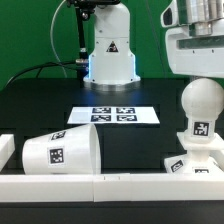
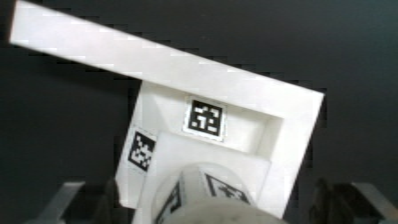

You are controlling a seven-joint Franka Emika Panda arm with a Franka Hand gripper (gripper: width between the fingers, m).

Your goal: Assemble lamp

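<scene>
The bulb [image 1: 200, 108] stands upright on the base [image 1: 196, 162] at the exterior view's right, directly below the end effector [image 1: 198, 70], its long axis vertical. The fingers are closed on either side of the bulb, gripping it. The shade [image 1: 60, 152] lies on its side on the table [image 1: 130, 140], well left.

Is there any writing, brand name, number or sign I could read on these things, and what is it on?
No words, brands or numbers can be read.
Warning triangle sign: on the robot arm's pedestal, symbol too small to read.
Black-and-white square tags, patterns only: on the shade, bulb, base and marker board.
</scene>
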